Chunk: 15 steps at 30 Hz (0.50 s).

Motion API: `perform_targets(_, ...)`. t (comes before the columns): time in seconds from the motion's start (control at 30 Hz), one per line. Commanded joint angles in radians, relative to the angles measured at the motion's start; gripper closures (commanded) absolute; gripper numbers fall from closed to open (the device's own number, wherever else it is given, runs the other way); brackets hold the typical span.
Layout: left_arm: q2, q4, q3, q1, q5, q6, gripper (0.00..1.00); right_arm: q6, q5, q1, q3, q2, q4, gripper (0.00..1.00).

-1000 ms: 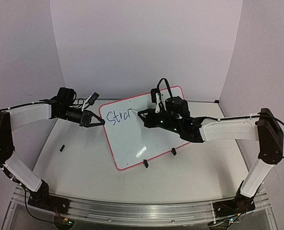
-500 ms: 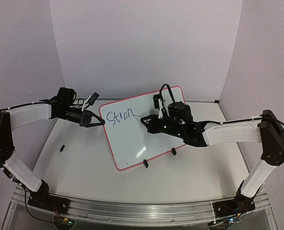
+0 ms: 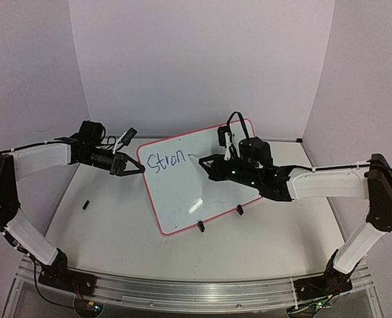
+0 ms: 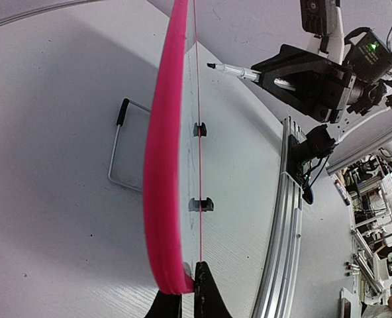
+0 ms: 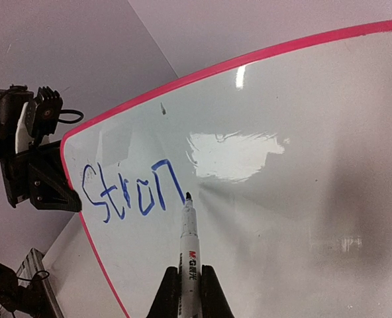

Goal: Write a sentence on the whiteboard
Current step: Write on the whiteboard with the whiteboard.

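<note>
The whiteboard (image 3: 183, 195), red-rimmed, stands tilted on the table. On it the sentence (image 3: 165, 161) reads "Stron" in blue. My left gripper (image 3: 140, 169) is shut on the board's left rim (image 4: 163, 165), its fingertips (image 4: 206, 291) pinching the pink edge. My right gripper (image 3: 212, 162) is shut on a white marker (image 5: 189, 252). The marker's black tip sits at the foot of the last letter of the lettering (image 5: 133, 195), touching or just off the board (image 5: 302, 165). In the left wrist view the marker (image 4: 232, 69) points at the board's face.
Two black clip feet (image 3: 200, 226) (image 3: 240, 210) hold the board's lower edge, and a wire stand (image 4: 116, 152) sits behind it. A small black cap (image 3: 86, 205) lies on the table at the left. An aluminium rail (image 3: 183, 291) runs along the near edge.
My right gripper has moved rightward along the board with the marker, and the last letter has grown from a partial stroke into a full "n". The left arm has not moved.
</note>
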<state>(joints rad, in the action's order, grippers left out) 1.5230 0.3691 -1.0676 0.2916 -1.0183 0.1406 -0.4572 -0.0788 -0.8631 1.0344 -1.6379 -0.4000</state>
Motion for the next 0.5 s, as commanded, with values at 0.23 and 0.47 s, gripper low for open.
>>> perform_targets(0.23,-0.025,-0.007,-0.045,0.003,0.035,0.072,1.00,0.000,-0.035,0.041,0.063,-0.032,-0.038,1.00)
perform_targets(0.47,-0.023,-0.007,-0.045,0.003,0.035,0.072,1.00,-0.001,-0.060,0.049,0.082,-0.059,-0.045,1.00)
